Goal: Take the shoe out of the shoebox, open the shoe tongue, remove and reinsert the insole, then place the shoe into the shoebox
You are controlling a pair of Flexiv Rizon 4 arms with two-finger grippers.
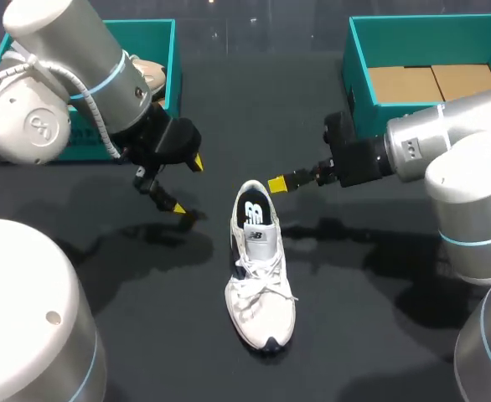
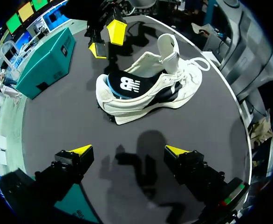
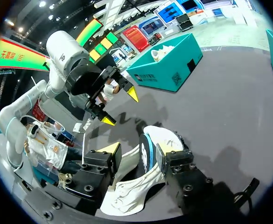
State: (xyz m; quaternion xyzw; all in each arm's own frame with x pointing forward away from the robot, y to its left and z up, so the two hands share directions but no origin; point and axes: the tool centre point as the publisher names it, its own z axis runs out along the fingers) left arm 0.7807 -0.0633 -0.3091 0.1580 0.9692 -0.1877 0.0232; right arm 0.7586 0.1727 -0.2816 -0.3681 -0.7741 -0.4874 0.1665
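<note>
Sneaker, white mesh and leather with black trim and white laces (image 1: pixel 261 276), stands upright on the black table (image 1: pixel 128 276), well apart from the teal cardboard shoebox (image 1: pixel 430 42). I judge it light, with a soft upper and a stiffer heel; grip at the heel. My left gripper (image 2: pixel 128 150) and right gripper (image 3: pixel 136 156) are both spread, holding nothing. The raised tongue (image 2: pixel 168 51) and black printed insole (image 2: pixel 127 85) should flex easily.

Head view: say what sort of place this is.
Probably a robot test bench: a dark table, a white sneaker standing on it, a teal left shoebox and right shoebox at the back.
</note>
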